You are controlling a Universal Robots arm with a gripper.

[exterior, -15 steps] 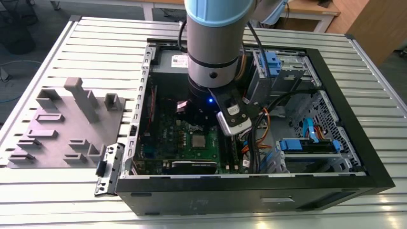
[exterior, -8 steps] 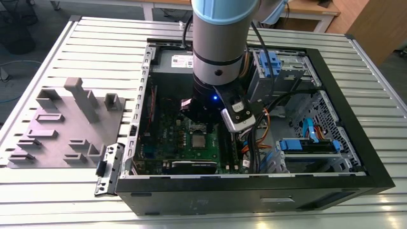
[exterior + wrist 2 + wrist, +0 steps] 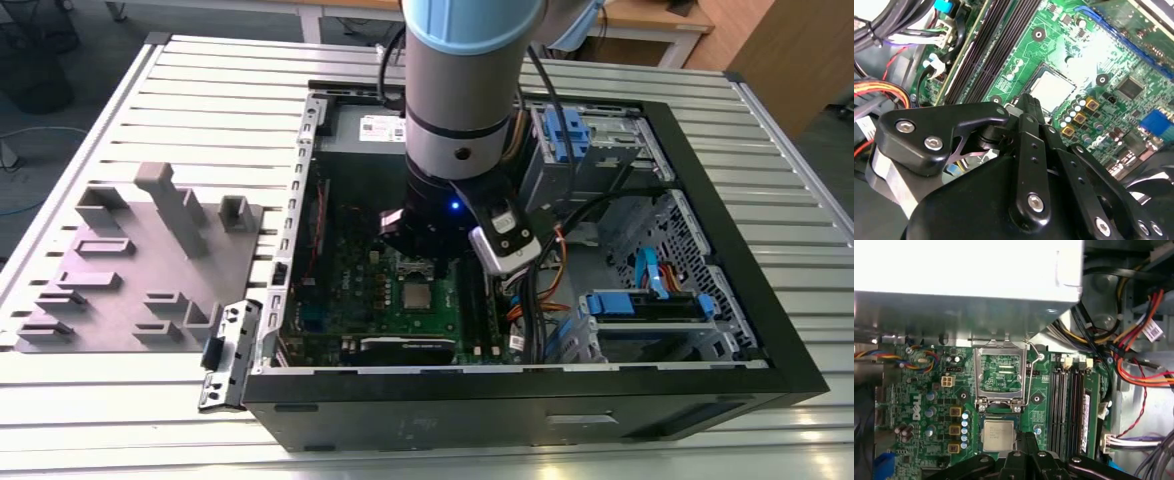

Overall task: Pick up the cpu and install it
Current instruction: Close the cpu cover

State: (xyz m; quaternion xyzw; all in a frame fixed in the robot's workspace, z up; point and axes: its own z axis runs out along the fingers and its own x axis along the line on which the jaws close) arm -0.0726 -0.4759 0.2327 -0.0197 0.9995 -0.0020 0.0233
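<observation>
White logo (image 3: 918, 407) printed on green board (image 3: 1046, 390) (label (image 3: 382, 127) on grey box (image 3: 344, 138)).

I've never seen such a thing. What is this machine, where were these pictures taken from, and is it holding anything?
It is a robot arm reaching down into an open computer case that lies on a slatted metal table. The exterior view comes from a camera off the arm; both wrist views come from cameras riding on the arm, looking past its black claw. Inside is a green circuit board. The small silver square on it is the cpu, lying in its socket, with the shiny metal frame swung open beside it. The claw is shut, holds nothing, and hovers close to the cpu. A grey tray sits on the exterior view's left.
</observation>
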